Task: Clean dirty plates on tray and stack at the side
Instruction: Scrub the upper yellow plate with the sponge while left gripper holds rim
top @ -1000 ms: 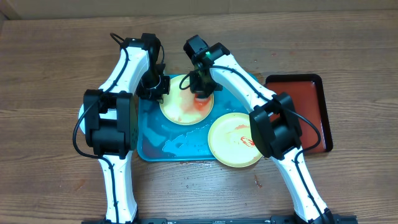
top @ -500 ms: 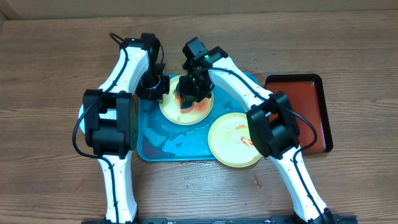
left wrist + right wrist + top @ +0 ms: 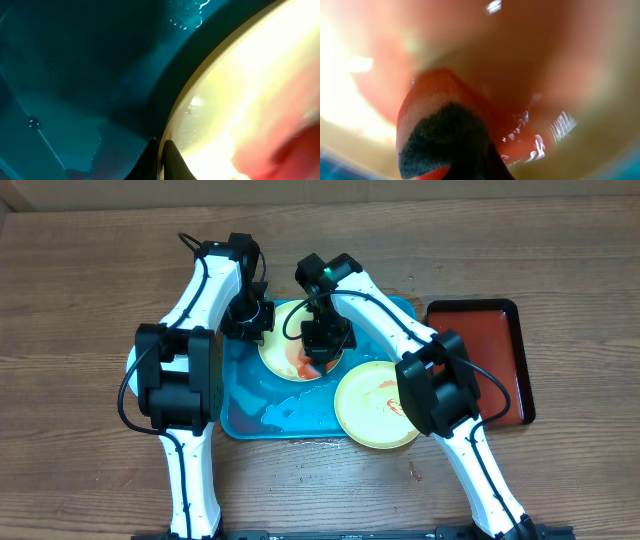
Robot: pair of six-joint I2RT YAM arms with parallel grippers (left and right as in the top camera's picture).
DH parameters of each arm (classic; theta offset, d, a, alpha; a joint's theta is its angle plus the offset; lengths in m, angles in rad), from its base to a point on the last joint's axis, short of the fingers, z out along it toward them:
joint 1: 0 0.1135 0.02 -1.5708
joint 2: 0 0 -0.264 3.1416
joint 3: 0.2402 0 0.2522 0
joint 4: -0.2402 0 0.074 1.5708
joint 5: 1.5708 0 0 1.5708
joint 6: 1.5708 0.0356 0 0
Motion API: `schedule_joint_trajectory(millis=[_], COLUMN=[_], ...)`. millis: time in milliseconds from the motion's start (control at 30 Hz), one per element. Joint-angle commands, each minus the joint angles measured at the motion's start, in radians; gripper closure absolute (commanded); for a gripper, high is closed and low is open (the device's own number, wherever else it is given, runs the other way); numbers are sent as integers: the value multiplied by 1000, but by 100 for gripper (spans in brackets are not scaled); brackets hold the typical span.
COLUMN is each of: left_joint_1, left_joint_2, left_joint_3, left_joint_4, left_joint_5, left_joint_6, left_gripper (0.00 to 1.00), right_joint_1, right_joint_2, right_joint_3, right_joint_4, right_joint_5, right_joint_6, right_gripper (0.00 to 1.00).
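The lime-rimmed plate (image 3: 283,346) glistens wet, its pale centre smeared red.

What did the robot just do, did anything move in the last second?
The right fingers swept the sponge left across the plate, then back right. The left fingers stayed pinched on that plate's rim. The second plate, blue tray and red tray did not move.

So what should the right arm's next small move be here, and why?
Probably a short wipe toward the robot. The right gripper presses its red-and-black sponge on the round lime-rimmed plastic plate, and a red sauce smear still shows on the plate's near side. The left gripper pinches the plate's left rim, steadying it on the turquoise plastic tray.
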Motion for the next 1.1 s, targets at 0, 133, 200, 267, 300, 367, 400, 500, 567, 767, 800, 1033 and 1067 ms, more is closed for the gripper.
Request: schedule_joint_trajectory(millis=[0,133,200,267,300,367,400,500,567,767,800,1033,1067], left_joint_1=[-4,-4,-5,-4,-5,-5,-5,-5,-5,-5,-5,-5,-5], left_joint_2=[-19,-19,-19,-19,-19,-19,-19,-19,-19,-19,-19,-19,-19], left_joint_3=[-9,-9,-9,-9,-9,-9,-9,-9,-9,-9,-9,-9,-9], left_joint_4=[11,11,11,11,11,11,11,11,11,18,20,26,25], left_joint_5=[-22,-22,-22,-22,-22,-22,-22,-22,-21,-21,-21,-6,-6], left_joint_6=[-6,-6,-6,-6,-3,-3,-3,-3,-3,-3,-3,-1,1], left_gripper=[96,96,96,96,96,96,96,96,96,96,96,96,96], right_joint_1=[-15,-10,-10,-10,-11,-11,-15,-21,-21,-8,-5,35,40], right_joint_2=[5,5,5,5,5,5,8,28,55,95,94,94,94], right_joint_3=[0,0,0,0,0,0,-1,-2,-2,-2,-2,-2,-2], right_joint_4=[-14,19,50,87,110,160,190,253,285,317,320,315,309], right_joint_5=[450,529,529,511,481,390,322,166,62,-207,-232,-367,-385], right_joint_6=[120,141,141,140,133,129,129,130,130,50,45,-20,-34], right_gripper=[96,96,96,96,96,96,96,96,96,96,96,96,96])
